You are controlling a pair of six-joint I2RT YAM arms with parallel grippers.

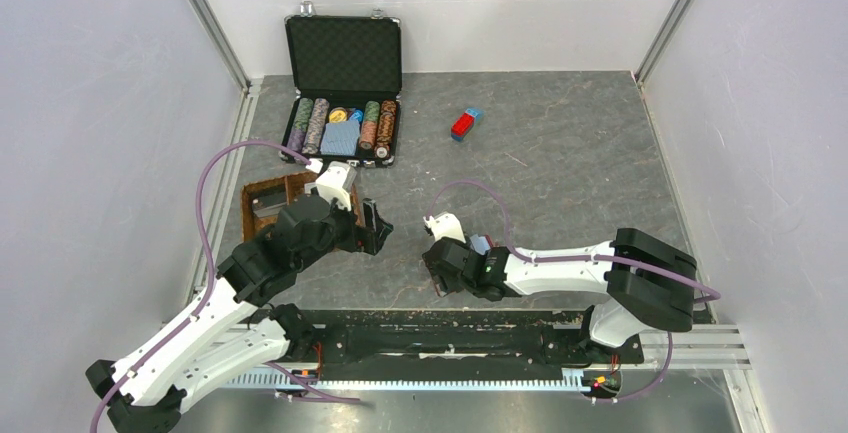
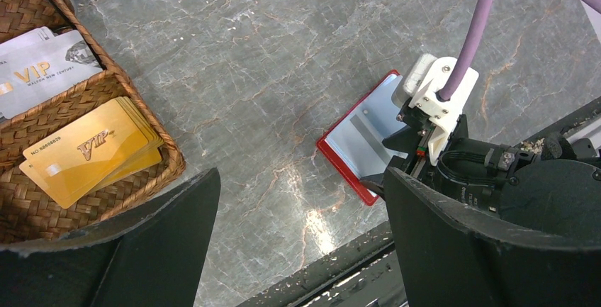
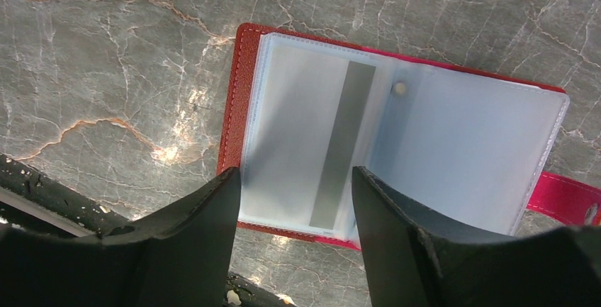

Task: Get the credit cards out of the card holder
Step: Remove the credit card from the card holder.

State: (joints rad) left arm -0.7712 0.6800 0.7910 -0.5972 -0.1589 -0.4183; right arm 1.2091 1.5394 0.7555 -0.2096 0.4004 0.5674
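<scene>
Card holder (image 3: pixel 397 137) is lying open, flat on the tabletop (image 3: pixel 106 73), pretty much centre of the right wrist view. There's a credit card (image 3: pixel 305 130) sitting in its left sleeve. Right tool (image 3: pixel 294 179) hangs over that page, fingers apart. Left tool (image 2: pixel 301 179) is spread wide, with gold cards (image 2: pixel 92 147) in a wicker basket (image 2: pixel 124 84) at frame left.

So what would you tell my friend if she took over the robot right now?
Left gripper: open, empty, beside the basket.
Right gripper: open, empty, over the holder, which lies open on the table.
Done, probably: gold cards and silver cards lie in the basket.
Left: a striped card sits in a clear sleeve and has to come out. Other sleeves: cannot tell.
</scene>
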